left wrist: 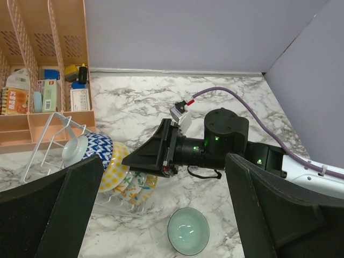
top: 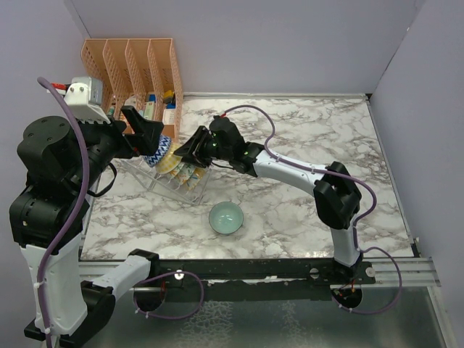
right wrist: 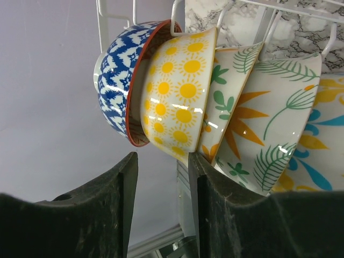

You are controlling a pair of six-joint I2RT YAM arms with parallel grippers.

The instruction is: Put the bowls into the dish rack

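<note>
The wire dish rack [top: 190,193] stands at the table's left and holds several bowls on edge. From left to right in the right wrist view these are a blue-patterned bowl with a red inside [right wrist: 119,80], a yellow sun-dotted bowl [right wrist: 180,91], two cream floral bowls [right wrist: 274,123] and a blue-and-orange one [right wrist: 329,140]. My right gripper [top: 190,151] is open and empty right at these bowls, its fingertips [right wrist: 212,183] just below the yellow bowl's rim. The plain teal bowl [top: 225,217] sits upright on the marble in front of the rack. My left gripper [top: 148,130] hovers open and empty above the rack's left end.
An orange slotted organizer [top: 134,65] with small items stands at the back left, just behind the rack. Grey walls close the back and both sides. The right arm stretches across the middle of the table [top: 304,174]. The table's front edge runs just below the teal bowl.
</note>
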